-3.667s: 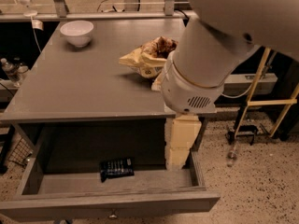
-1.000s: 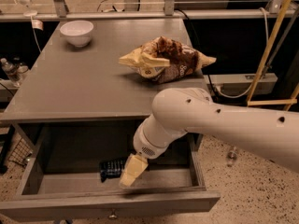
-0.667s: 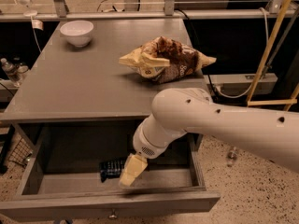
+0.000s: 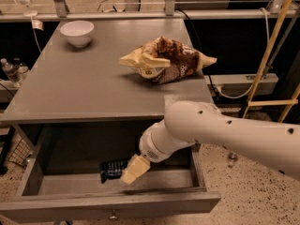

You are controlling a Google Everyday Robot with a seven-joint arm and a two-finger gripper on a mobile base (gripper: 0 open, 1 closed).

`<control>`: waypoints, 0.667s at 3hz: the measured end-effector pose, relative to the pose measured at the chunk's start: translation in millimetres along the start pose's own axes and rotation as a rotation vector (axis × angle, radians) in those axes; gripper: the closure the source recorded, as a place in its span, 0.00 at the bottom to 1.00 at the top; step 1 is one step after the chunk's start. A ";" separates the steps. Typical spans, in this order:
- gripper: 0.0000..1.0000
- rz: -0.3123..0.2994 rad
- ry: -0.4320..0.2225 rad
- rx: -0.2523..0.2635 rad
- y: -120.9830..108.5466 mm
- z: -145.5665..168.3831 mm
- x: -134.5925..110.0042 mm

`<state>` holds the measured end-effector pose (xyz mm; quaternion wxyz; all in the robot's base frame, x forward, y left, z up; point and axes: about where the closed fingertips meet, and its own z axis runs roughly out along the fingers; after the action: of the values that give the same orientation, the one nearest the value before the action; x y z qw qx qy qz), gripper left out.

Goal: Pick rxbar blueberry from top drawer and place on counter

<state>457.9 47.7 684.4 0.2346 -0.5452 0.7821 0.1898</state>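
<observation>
My end effector (image 4: pixel 135 169) is down in the open drawer (image 4: pixel 154 206), lower centre of frame, right beside the dark snack bar (image 4: pixel 110 168) lying there, positioned to grab it for the table (image 4: pixel 93 88); can't tell its grip state.

So the worktop (image 4: pixel 93 93) has two things on it: a bowl (image 4: pixel 77 33) way back at 11 o'clock, and a bag (image 4: pixel 166 60) off at about 2 o'clock, well apart from the bowl. The drawer (image 4: pixel 117 203) sticks out open under the front edge, down at 6 o'clock. The bar (image 4: pixel 112 168) lies flat in it, about mid-width. The hand (image 4: pixel 134 169) is down in the drawer too, right at the bar's 3 o'clock; can't tell if they touch. The arm (image 4: pixel 225 130) comes in from 4 o'clock, over the drawer's right end.
</observation>
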 end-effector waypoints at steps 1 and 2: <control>0.00 0.029 -0.035 0.019 -7.4 6.9 1.4; 0.00 0.020 -0.034 0.031 -12.0 24.6 -4.1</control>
<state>474.4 60.4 666.2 0.2541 -0.5304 0.7863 0.1894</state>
